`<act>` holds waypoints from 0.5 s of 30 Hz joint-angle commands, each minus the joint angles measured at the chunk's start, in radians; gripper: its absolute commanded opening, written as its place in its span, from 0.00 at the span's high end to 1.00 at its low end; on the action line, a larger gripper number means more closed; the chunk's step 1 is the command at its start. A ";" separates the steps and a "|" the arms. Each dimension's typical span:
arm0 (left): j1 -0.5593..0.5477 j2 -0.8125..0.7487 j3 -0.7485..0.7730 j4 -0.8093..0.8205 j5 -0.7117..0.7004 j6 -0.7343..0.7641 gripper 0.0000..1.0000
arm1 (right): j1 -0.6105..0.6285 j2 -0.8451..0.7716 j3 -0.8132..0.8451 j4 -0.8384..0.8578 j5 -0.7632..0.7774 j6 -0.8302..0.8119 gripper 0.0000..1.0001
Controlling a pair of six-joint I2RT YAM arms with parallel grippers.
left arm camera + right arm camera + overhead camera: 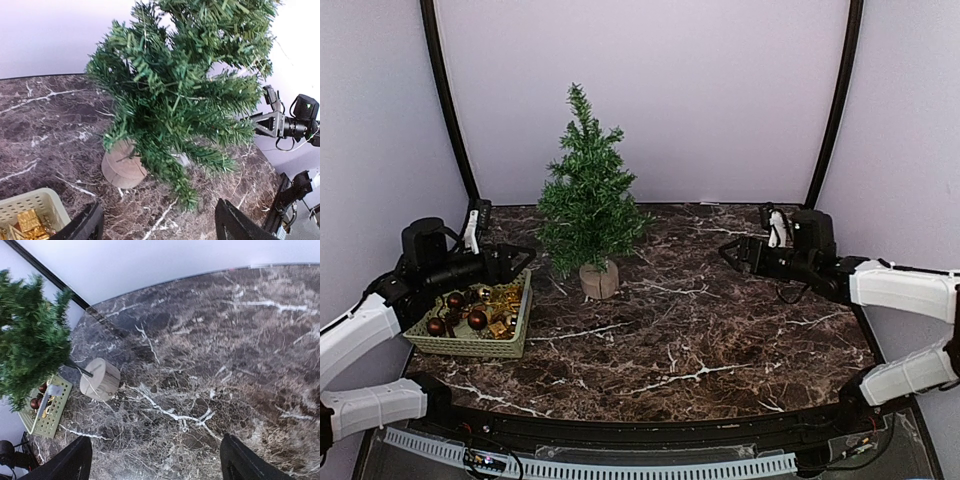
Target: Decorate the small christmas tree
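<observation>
Both the left fingers (86, 226) and the right fingers (247, 462) gape wide, gripping nothing. We see the small christmas tree (588, 200) upright toward the back of the bench (720, 340), just beside the basket (470, 347) of ornaments (477, 318). We judge that a careless reach could snag a branch and topple the tree off its narrow stump.

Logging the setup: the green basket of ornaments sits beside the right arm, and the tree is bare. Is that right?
Not quite: the top external view shows the green basket of ornaments beside the left arm, not the right. The tree is bare, as you said.
</observation>
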 commanded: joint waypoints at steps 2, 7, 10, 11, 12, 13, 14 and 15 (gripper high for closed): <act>-0.029 0.012 -0.031 -0.009 0.142 -0.059 0.21 | -0.014 -0.221 -0.078 0.095 -0.010 -0.005 0.07; -0.088 0.036 -0.032 0.028 0.116 -0.084 0.20 | 0.081 -0.352 -0.096 0.173 -0.124 -0.036 0.07; -0.117 0.057 -0.037 0.051 0.086 -0.115 0.20 | 0.245 -0.327 -0.024 0.134 -0.002 -0.111 0.07; -0.123 0.067 -0.044 0.072 0.080 -0.124 0.20 | 0.300 -0.305 -0.004 0.141 0.034 -0.131 0.07; -0.125 0.070 -0.047 0.084 0.078 -0.141 0.20 | 0.350 -0.277 0.012 0.161 0.060 -0.148 0.08; -0.131 0.078 -0.053 0.104 0.071 -0.147 0.20 | 0.388 -0.244 0.026 0.184 0.089 -0.168 0.09; -0.133 0.081 -0.055 0.117 0.061 -0.161 0.20 | 0.424 -0.209 0.033 0.211 0.115 -0.184 0.10; -0.137 0.086 -0.056 0.121 0.056 -0.174 0.20 | 0.451 -0.170 0.043 0.228 0.141 -0.207 0.11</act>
